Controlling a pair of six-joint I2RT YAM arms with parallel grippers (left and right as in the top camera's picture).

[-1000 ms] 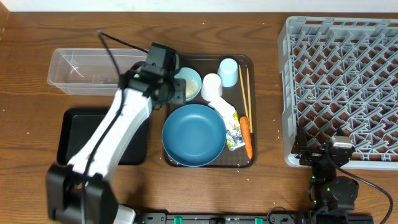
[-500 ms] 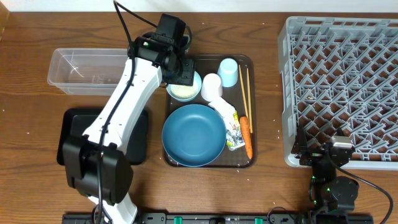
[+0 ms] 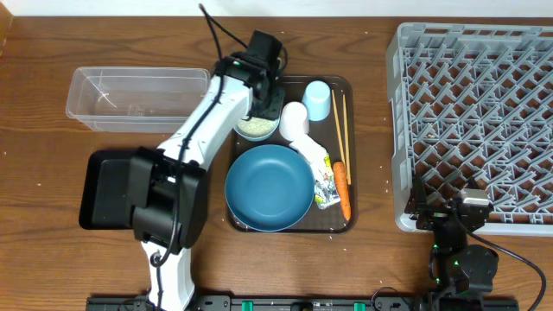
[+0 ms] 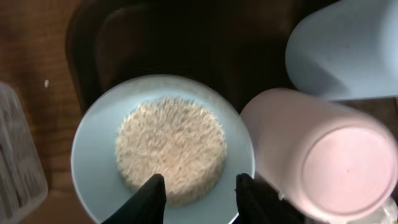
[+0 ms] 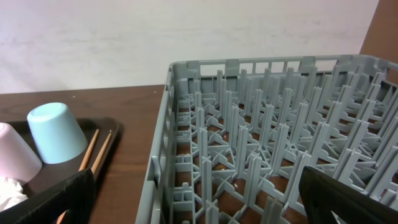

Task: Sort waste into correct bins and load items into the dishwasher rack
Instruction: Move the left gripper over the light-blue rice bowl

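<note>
Your left gripper [image 4: 199,190] has swung right and farther out since a second ago. Nearest, your right gripper [image 5: 199,199] idles wide open. Then one plate [image 3: 270,187], one carrot [image 3: 342,186], one wrapper [image 3: 321,177]. Farther, the left jaws hang parted, empty, over one bowl [image 4: 93,155] at the tray's [image 3: 294,230] far left. It looks light and rigid, but its rice [image 4: 171,146] would spill, so pinch the rim and keep it level. Beside it are two cups [image 3: 295,118] and two chopsticks [image 3: 340,125].

overhead: bright, even, soft shadows | left wrist: dim, brown tray [image 4: 155,37] nearly black, whitish-pink cup [image 4: 323,155] soft-focus | right wrist: clear, evenly lit
</note>
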